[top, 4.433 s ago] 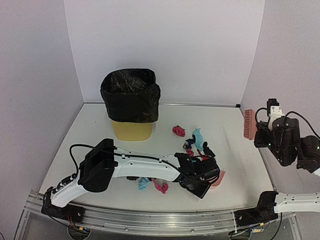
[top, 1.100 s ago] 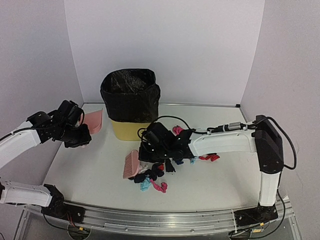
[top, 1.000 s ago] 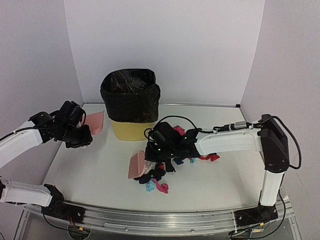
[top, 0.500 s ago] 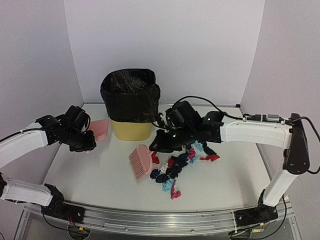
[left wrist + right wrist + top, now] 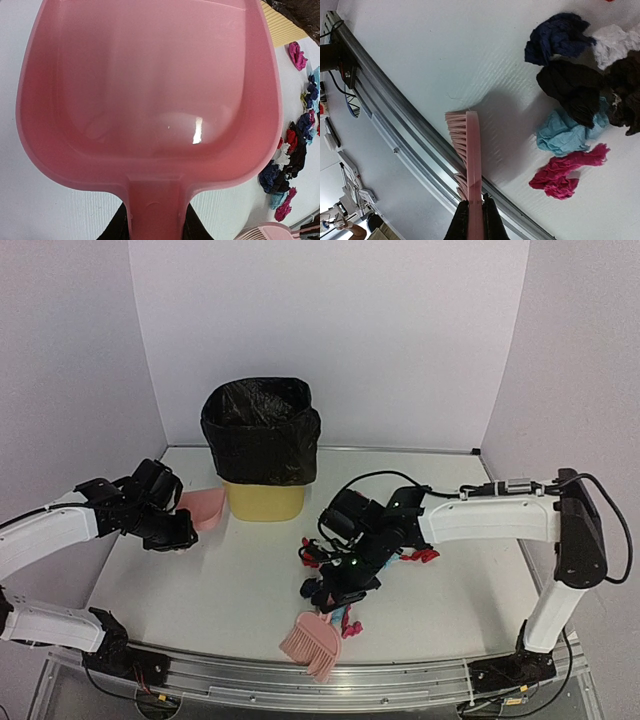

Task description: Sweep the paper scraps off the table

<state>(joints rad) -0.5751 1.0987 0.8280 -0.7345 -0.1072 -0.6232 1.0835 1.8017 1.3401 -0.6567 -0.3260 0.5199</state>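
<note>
Left claw (image 5: 156, 227) at middle left, left arm (image 5: 50, 532) bent, shut tight on pink dustpan (image 5: 150, 95) handle. Right arm (image 5: 490, 520) folded across centre, right claw (image 5: 475, 220) squeezing pink brush (image 5: 473, 150) by paper scraps (image 5: 570, 95).

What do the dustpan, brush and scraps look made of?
The dustpan: probably glossy moulded pink plastic; a bright glare spot shows. The hand brush: likely matte pink plastic, bristles too. The paper scraps: matte crumpled paper, sharply creased.

Yellow bin (image 5: 263, 500) (black liner (image 5: 260, 430)) at back; pink dustpan (image 5: 206, 508) beside; pink brush (image 5: 311, 640) front.
</note>
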